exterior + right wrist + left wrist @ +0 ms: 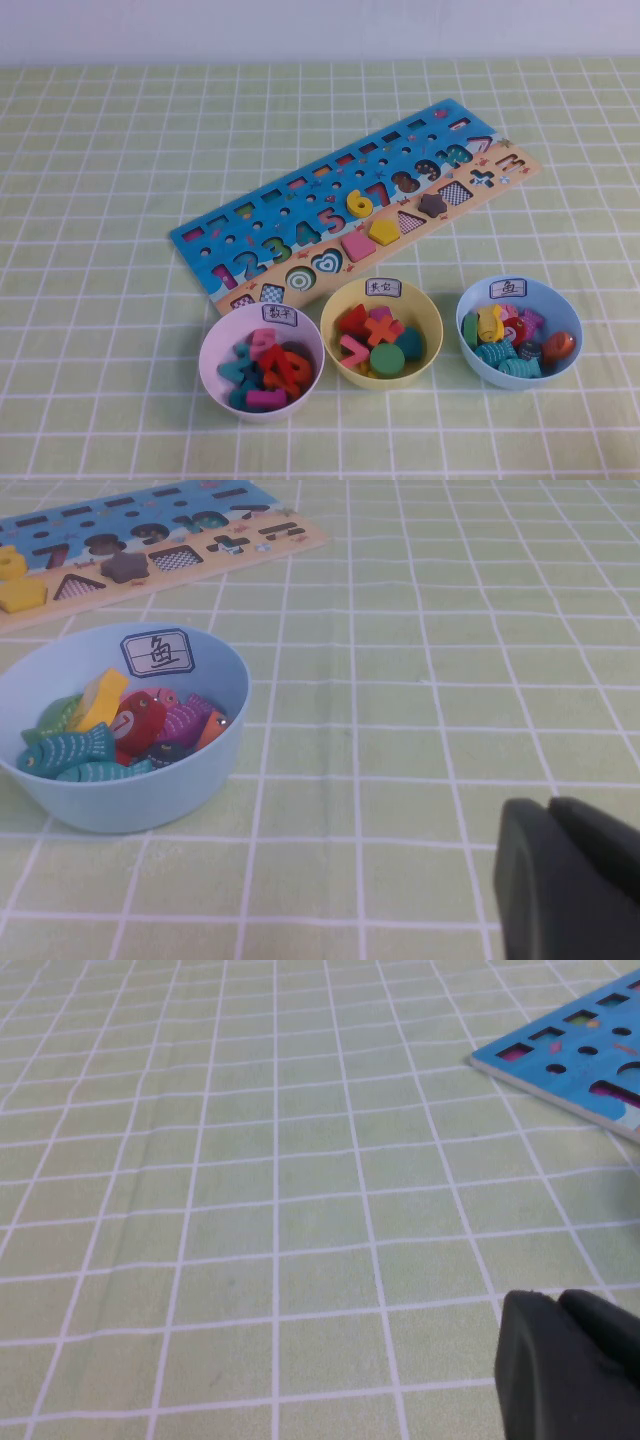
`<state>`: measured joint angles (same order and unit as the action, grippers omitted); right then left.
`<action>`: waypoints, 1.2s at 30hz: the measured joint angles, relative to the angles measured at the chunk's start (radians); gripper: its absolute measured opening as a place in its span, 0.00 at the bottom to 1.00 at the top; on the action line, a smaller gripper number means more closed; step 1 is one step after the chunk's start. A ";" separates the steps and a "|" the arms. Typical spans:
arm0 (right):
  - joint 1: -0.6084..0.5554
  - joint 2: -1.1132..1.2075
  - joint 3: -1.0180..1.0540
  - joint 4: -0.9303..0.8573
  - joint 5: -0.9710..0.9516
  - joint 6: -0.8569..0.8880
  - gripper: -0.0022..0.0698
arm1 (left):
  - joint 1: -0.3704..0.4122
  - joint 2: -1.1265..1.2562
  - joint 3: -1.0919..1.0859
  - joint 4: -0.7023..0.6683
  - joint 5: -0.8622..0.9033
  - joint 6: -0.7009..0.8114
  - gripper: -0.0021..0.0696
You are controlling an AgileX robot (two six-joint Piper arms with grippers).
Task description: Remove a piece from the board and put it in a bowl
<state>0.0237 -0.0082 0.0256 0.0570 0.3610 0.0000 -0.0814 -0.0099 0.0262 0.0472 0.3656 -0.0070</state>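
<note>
Sitting in its slot at frame centre on the long wooden puzzle board (pixel 300 225), the small yellow wooden pentagon (pixel 384 232) awaits picking; left tool (pixel 575 1365) and right tool (pixel 570 880) look closed, empty, parked away from the yellow plastic bowl (pixel 381 290).

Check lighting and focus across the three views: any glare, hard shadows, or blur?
High view: even, soft light, faint shadows under the yellow round plastic bowl, no glare on the long wooden puzzle board; small yellow wooden pentagon reads fairly clearly. Left wrist view: left gripper a dark, blurred mass at the frame corner, cloth sharp. Right wrist view: right gripper likewise blurred; light blue bowl clear.
</note>
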 joint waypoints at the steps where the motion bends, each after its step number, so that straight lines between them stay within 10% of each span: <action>1: 0.000 0.000 0.000 0.000 0.000 0.000 0.01 | 0.000 0.000 0.000 0.000 0.000 0.000 0.02; 31: 0.000 0.000 0.000 0.011 0.000 0.000 0.01 | 0.000 0.000 0.000 0.000 0.000 0.000 0.02; 36: 0.000 0.000 0.000 0.274 -0.009 0.000 0.01 | 0.000 0.000 0.000 0.000 0.000 0.000 0.02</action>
<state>0.0237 -0.0082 0.0256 0.3306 0.3523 0.0000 -0.0814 -0.0099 0.0262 0.0472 0.3656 -0.0070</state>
